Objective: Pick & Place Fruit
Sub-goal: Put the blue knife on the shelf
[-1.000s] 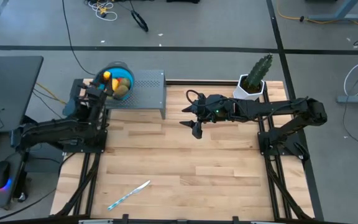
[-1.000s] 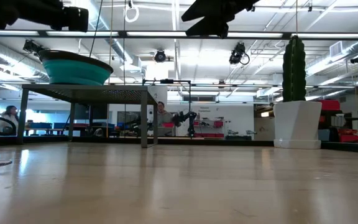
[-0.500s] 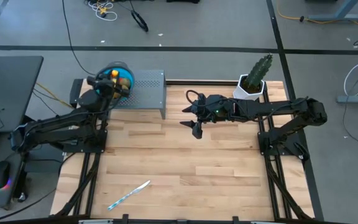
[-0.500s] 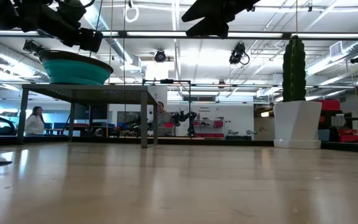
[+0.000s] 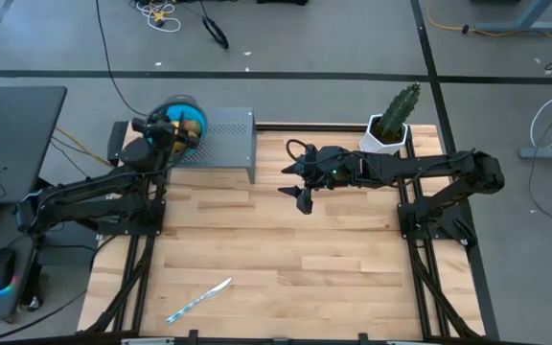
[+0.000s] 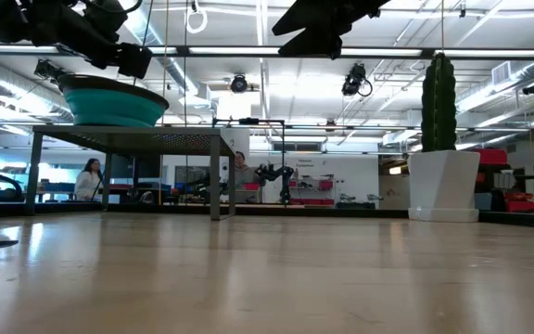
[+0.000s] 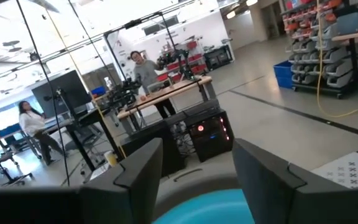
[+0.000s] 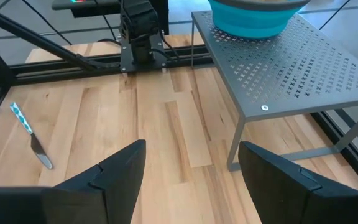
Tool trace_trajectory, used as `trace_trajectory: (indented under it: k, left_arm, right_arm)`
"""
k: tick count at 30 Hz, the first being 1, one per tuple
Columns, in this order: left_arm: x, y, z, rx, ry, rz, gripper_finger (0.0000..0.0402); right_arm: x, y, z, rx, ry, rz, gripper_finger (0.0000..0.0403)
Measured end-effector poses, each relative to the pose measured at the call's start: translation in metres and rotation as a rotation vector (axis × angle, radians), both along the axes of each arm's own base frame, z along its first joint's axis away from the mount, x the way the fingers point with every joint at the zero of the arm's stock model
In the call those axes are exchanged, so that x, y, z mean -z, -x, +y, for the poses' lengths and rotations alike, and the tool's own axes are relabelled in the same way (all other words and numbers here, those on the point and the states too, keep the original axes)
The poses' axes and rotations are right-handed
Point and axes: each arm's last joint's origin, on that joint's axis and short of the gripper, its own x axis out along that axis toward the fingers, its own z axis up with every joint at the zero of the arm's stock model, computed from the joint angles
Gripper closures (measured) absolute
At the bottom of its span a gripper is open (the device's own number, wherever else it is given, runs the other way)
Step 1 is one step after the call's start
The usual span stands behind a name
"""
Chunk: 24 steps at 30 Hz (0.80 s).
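Note:
A teal bowl (image 5: 184,102) stands on a grey perforated stand (image 5: 228,139) at the table's far left. Yellow-green fruit (image 5: 193,125) lies in the bowl, partly hidden by my left arm. My left gripper (image 5: 169,132) hovers over the bowl, a little above its rim in the low view (image 6: 123,57). It is open with nothing between its fingers (image 7: 197,149); the bowl's rim (image 7: 210,208) shows below them. My right gripper (image 5: 300,196) hangs open above the table's middle, far half, with nothing in it (image 8: 191,149).
A green cactus in a white pot (image 5: 393,120) stands at the far right edge. A slim white-and-blue knife-like stick (image 5: 199,299) lies near the front left. Bare wooden tabletop (image 5: 295,259) spreads between them. People show in the room beyond the table.
My left gripper has moved from beside the bowl's near-left side toward the far edge and come over the bowl, tipping its fingers downward; it has moved only slightly over the last half second. The right arm has not moved.

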Motion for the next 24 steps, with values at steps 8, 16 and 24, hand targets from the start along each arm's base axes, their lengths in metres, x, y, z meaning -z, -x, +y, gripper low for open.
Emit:
trace_trajectory:
  k: [8, 16, 24]
  left_arm:
    - [-0.008, -0.005, -0.012, 0.181, -0.061, -0.04, 0.0185]
    - [-0.019, -0.021, -0.047, 1.235, -0.122, -0.25, 0.0187]
    - [-0.019, -0.037, -0.046, 1.383, 0.052, -0.295, 0.0199]
  right_arm:
    - [0.0, 0.0, 0.0, 0.0, 0.0, 0.001, 0.0137]
    - [0.005, -0.004, 0.0, 0.0, -0.001, 0.015, 0.0137]
    - [0.014, -0.007, -0.002, 0.046, 0.033, 0.065, 0.0137]
